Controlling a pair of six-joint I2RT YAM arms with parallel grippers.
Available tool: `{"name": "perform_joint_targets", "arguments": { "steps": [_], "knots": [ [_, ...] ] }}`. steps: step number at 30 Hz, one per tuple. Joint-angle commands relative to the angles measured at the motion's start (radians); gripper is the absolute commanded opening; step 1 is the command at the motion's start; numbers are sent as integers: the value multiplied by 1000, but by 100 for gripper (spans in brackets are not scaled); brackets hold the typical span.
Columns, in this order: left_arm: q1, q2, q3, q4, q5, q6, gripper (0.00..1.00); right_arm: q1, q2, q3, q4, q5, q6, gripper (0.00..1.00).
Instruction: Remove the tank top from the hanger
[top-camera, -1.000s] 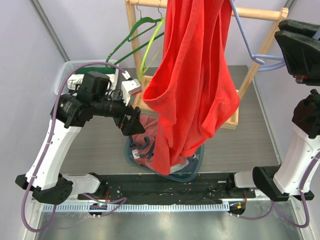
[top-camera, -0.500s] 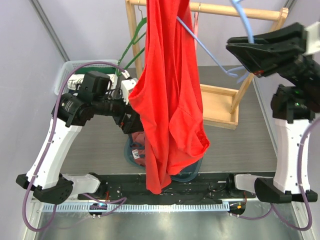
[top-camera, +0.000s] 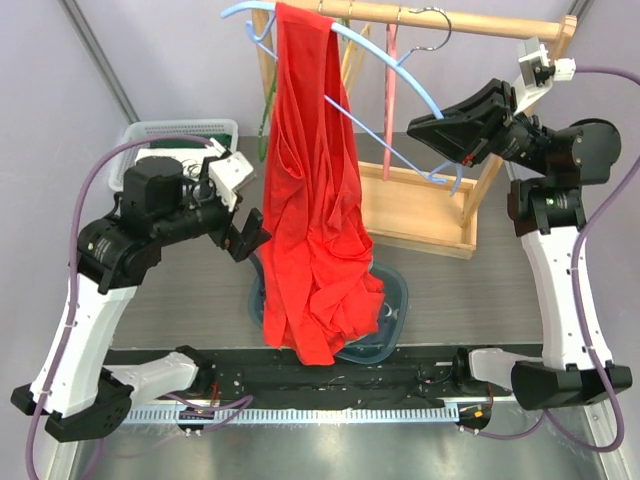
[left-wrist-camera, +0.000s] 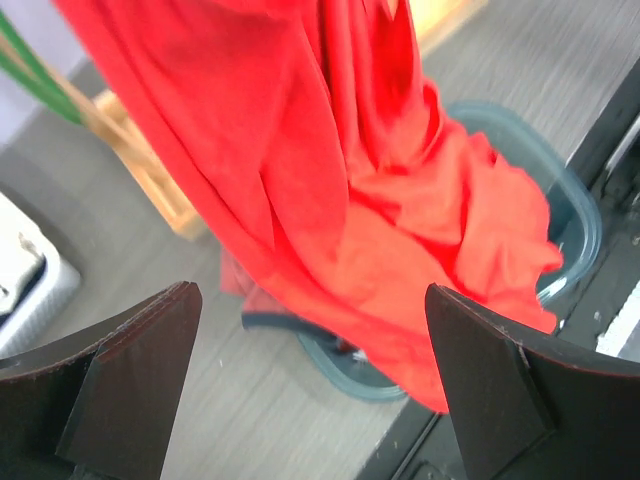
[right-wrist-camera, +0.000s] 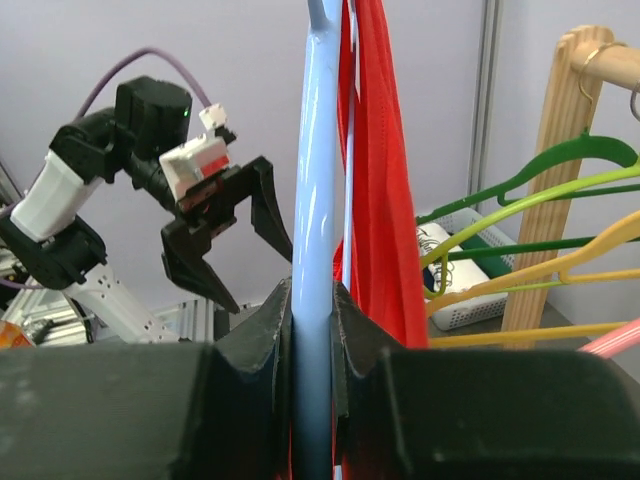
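The right end effector (right-wrist-camera: 312, 310) is clenched on the light blue hanger (right-wrist-camera: 314, 200), grasping it near one end and holding it up in front of the wooden rack (top-camera: 480, 25), just below the rack's top rail. The red tank top (top-camera: 310, 220) is still on the hanger. It is draped over the hanger's far end at the left side of the rack and hangs down in long folds. Its bunched lower part reaches the teal tub (top-camera: 393, 300) on the desk (top-camera: 190, 300) in front of the rack's base. The left end effector (top-camera: 248, 235) is released, its jaws spread wide. It is left of the rack and close beside the hanging cloth, grasping nothing. A white basket (top-camera: 150, 135) sits farther left of the rack.
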Motion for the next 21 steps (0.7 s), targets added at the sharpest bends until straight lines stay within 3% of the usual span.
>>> {"name": "perform_joint_targets", "arguments": {
  "steps": [1, 6, 13, 17, 21],
  "knots": [
    [4, 27, 96, 67, 62, -39, 100, 7, -106, 44, -67, -32, -152, 1],
    [4, 52, 171, 39, 159, -55, 99, 15, -185, -28, -88, -66, -176, 1],
    [4, 171, 569, -45, 286, -56, 96, 15, -317, -169, -262, -59, -343, 1],
    [3, 196, 598, -45, 379, -120, 94, 15, -383, -286, -262, -37, -375, 1],
    [4, 170, 480, -22, 497, -153, 90, 15, -423, -334, -312, -3, -423, 1]
  ]
}}
